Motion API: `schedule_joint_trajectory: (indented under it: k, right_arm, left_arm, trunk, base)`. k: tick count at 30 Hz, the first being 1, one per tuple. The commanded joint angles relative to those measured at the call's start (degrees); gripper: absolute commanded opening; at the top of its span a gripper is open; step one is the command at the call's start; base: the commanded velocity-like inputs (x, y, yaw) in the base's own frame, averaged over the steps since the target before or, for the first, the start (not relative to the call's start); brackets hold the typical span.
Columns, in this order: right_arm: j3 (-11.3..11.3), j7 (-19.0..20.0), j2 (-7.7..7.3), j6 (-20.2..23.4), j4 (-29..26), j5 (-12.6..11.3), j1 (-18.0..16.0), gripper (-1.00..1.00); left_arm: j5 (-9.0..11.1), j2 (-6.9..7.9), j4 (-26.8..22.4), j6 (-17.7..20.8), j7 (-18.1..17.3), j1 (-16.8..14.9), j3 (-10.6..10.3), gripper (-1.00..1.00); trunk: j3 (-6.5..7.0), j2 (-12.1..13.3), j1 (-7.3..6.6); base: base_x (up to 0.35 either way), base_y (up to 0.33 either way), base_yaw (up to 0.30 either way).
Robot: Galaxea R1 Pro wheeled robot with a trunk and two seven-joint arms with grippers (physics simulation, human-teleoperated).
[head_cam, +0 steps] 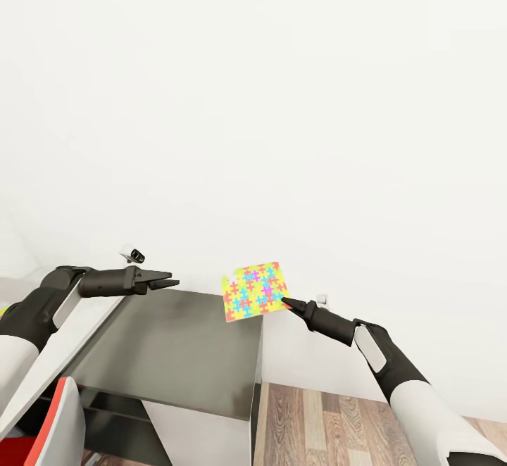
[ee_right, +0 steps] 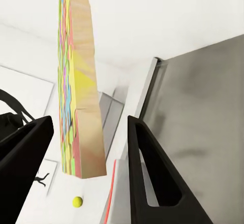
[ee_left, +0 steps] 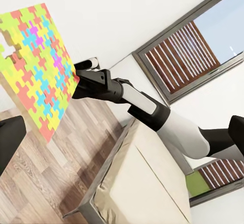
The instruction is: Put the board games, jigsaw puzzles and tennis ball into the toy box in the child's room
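Holding jigsaw puzzle, right gripper, above table

Both arms reached forward, elbows bent. The left claw hung with jaws wide open, gripping nothing; the right claw pinched a puzzle's corner.

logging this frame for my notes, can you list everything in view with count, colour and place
thin multicoloured jigsaw sheet: 1, yellow, blue, red and green, held in the air above the dark desk's corner
dark grey desk section with white panel: 1, below both arms
small yellow-green tennis ball: 1, seen past the sheet's lower edge, right wrist view
cream mattress bed with grey frame: 1, on the wood-plank floor
dark-framed windows with brown slats: 2, on the white wall
left gripper: black fingers, holding nothing
right gripper: black fingers pinching the sheet's edge
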Motion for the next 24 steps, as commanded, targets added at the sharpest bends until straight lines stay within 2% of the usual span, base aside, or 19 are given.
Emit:
schedule_joint_trajectory:
  k: [1, 24]
  right_arm:
    - [-0.09, 0.08, 0.01, 0.32, 0.01, -0.14, -0.05, -1.0]
    - [-0.18, 0.16, 0.01, 0.13, 0.01, -0.14, 0.07, -1.0]
  left_arm:
    - [0.15, 0.06, 0.02, 0.63, -0.22, -0.08, -0.23, 1.0]
    - [0.15, 0.05, 0.0, 0.46, -0.22, -0.08, -0.23, 1.0]
  trunk:
    - [-0.13, -0.14, 0.04]
    - [-0.13, -0.14, 0.04]
  base:
    - [0.0, 0.0, 0.0]
    - [0.0, 0.0, 0.001]
